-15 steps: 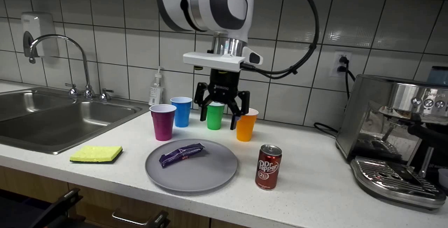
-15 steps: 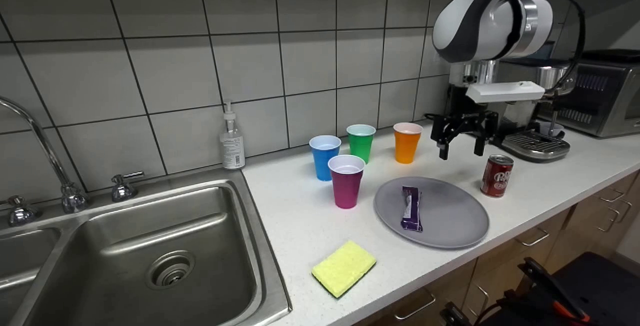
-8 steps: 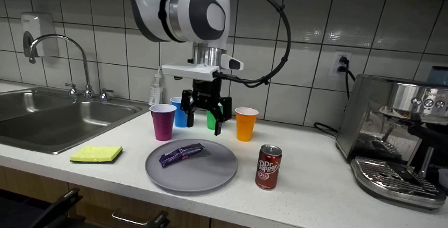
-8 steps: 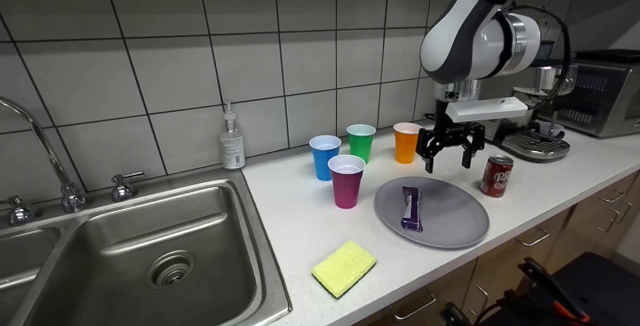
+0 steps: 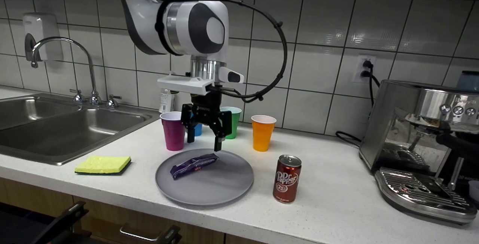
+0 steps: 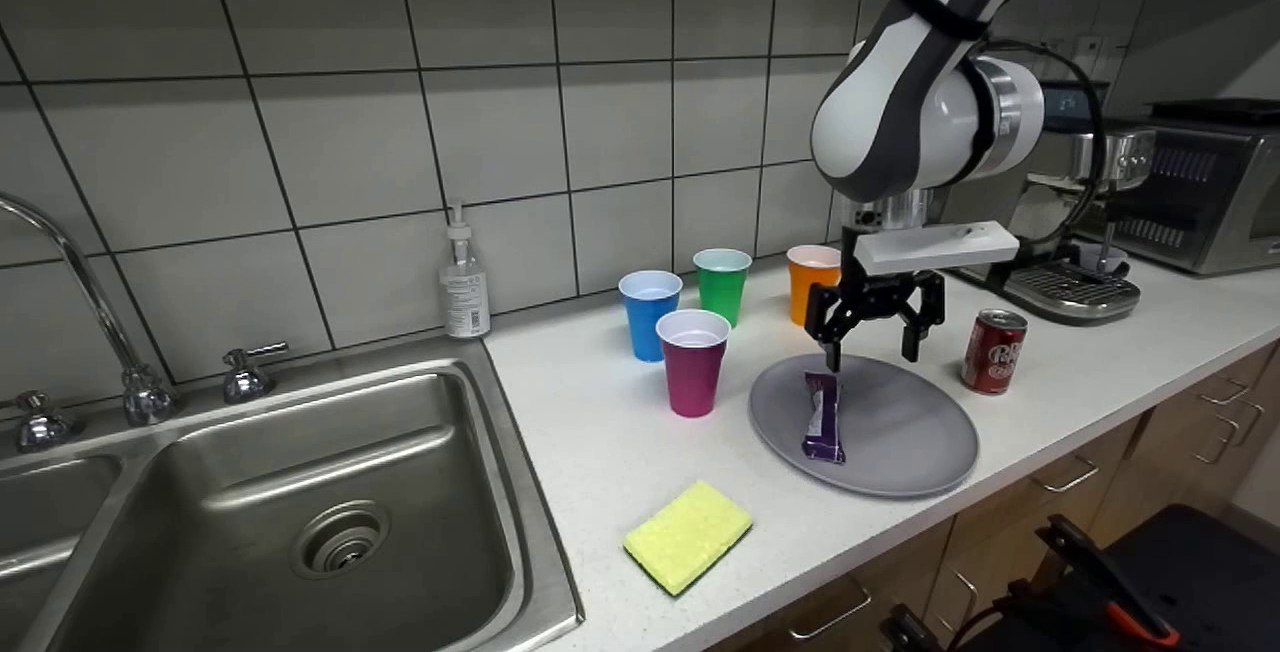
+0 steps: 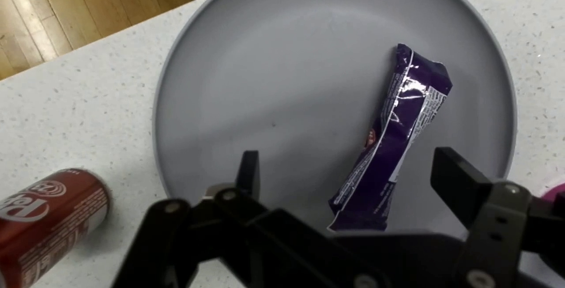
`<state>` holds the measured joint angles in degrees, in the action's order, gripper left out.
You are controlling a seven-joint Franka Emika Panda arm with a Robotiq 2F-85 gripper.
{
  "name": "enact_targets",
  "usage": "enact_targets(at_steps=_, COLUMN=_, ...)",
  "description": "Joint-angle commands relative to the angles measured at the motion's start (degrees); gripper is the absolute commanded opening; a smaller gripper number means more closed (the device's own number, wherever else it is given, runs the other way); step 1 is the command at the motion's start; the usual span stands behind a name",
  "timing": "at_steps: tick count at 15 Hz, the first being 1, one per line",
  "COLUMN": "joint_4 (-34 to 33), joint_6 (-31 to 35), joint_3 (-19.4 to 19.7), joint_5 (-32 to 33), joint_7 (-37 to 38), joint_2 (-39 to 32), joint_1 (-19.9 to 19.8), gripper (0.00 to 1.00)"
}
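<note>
A purple wrapped bar [image 5: 194, 165] [image 6: 823, 419] lies on a round grey plate [image 5: 228, 186] [image 6: 915, 437] on the counter. Above the far part of the plate hangs my gripper [image 5: 204, 144] [image 6: 872, 356], pointing down, its jaws wide apart and nothing between them. In the wrist view the bar [image 7: 390, 142] runs slantwise up from between the gripper's [image 7: 346, 153] fingers, with the plate [image 7: 273, 58] below; I see no contact with either. To one side of the plate stands a red Dr Pepper can [image 5: 287, 178] [image 7: 48, 221].
Behind the plate are a magenta cup [image 6: 693, 367], a blue cup [image 6: 650, 317], a green cup [image 6: 722, 282] and an orange cup [image 5: 263, 133]. A yellow sponge [image 6: 688, 537] lies between plate and sink [image 6: 320, 472]. A coffee machine [image 5: 423, 135] and a soap bottle [image 6: 465, 287] stand farther off.
My gripper has come down and across, from near the orange cup to over the plate's far part. Its jaws have stayed open. Bar, plate, can and cups have not moved.
</note>
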<state>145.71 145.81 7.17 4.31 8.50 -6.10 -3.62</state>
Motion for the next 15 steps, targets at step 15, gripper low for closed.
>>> enact_targets(at_steps=15, joint_4=-4.4, joint_6=6.5, joint_3=0.8, joint_5=0.5, joint_7=10.9, joint_2=-12.1, joint_1=4.8, gripper=1.00)
